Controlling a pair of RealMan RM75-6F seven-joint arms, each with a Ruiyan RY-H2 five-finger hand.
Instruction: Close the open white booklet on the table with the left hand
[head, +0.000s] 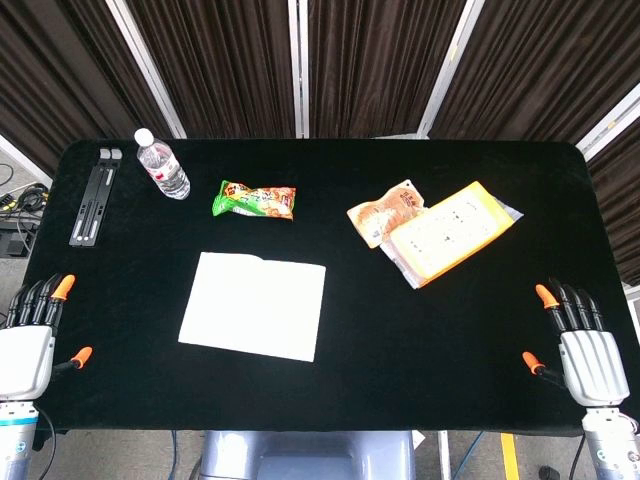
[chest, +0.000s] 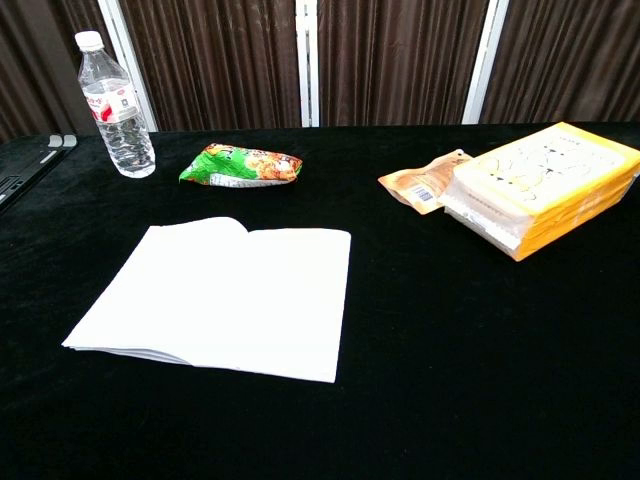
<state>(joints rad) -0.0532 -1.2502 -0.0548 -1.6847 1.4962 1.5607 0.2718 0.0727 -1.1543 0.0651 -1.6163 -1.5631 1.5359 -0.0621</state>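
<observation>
On the black surface (head: 450, 340), left of centre, I see the booklet (head: 254, 305) lying open and flat, blank white pages up, w/ a slight hump at the top near the fold. Its near-left corner shows stacked page edges in chest view; can't read any print. My left hand (head: 30, 335) sits at the surface's near-left edge, fingers apart and pointing away from me, holding nothing, well apart from the booklet. Right hand (head: 580, 335) mirrors it at the near-right edge, also spread and empty. Both forearms are cut off by the frame bottom, and neither hand shows in chest view.

Other stuff: a water bottle (head: 163, 166) upright at far left; a black rail-like bar (head: 95, 195) beside it, hard to make out, mostly cut off in chest view. A green snack bag (head: 254, 201) lies beyond the booklet. Far right, an orange pouch (head: 384, 212) touches a yellow pack (head: 450, 233) in clear wrap; which overlaps which I can't tell. Nothing lies btw left hand and booklet.
</observation>
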